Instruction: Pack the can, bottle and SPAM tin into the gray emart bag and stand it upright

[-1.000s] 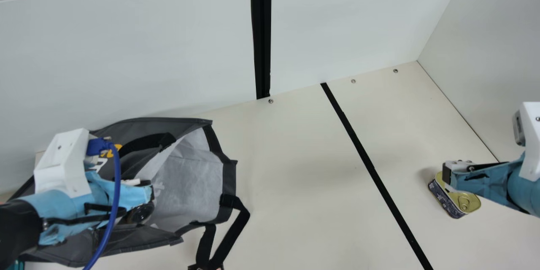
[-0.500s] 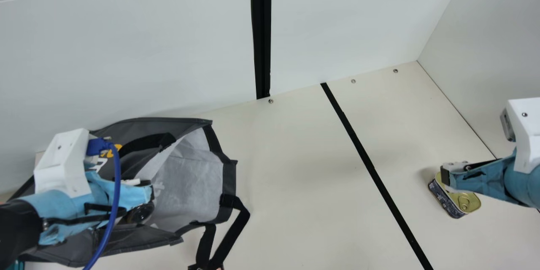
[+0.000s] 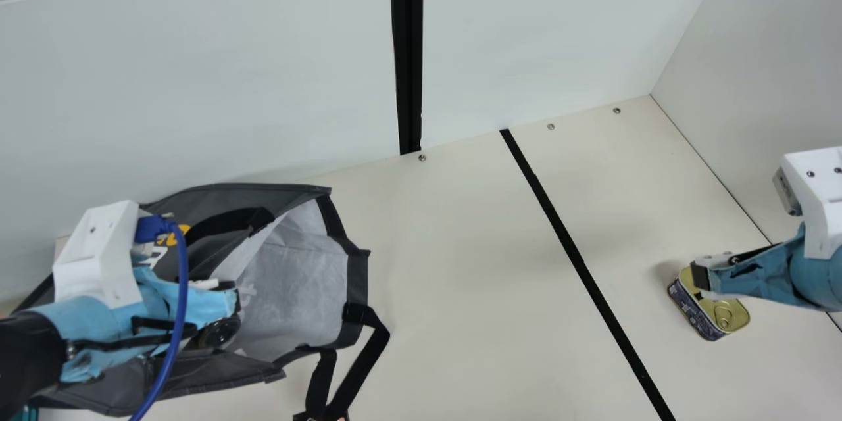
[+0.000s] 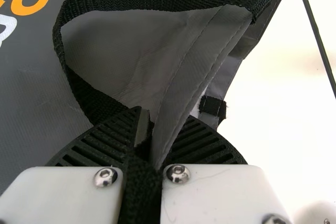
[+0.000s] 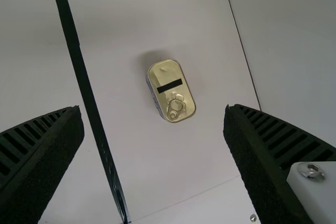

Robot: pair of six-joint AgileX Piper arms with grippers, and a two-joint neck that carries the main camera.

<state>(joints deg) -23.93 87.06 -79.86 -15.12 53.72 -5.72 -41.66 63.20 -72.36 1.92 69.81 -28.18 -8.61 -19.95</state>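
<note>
The gray emart bag [image 3: 296, 283] lies on its side at the main view's left, its pale mouth facing right. My left gripper [image 3: 227, 306] is at the bag's near-left opening; in the left wrist view the left gripper [image 4: 149, 129] is shut on the bag's rim and black handle strap [image 4: 97, 100]. Below its fingers is a dark round object [image 3: 219, 332], too hidden to identify. My right gripper [image 3: 700, 277] hovers above the SPAM tin [image 3: 725, 316]. From the right wrist, the right gripper [image 5: 153, 114] stands wide open, with the gold-lidded SPAM tin [image 5: 170, 92] lying below between its fingers.
A black strip [image 3: 572, 250] crosses the cream table [image 3: 460, 289] between bag and tin. White walls [image 3: 210, 79] rise behind and at the right. The bag's loose handle [image 3: 358, 365] trails toward the near edge. A blue cable [image 3: 179, 316] hangs along the left arm.
In the main view the right arm's wrist has shifted left and slightly up, its fingertips staying over the tin. The left arm, bag and tin have kept their places.
</note>
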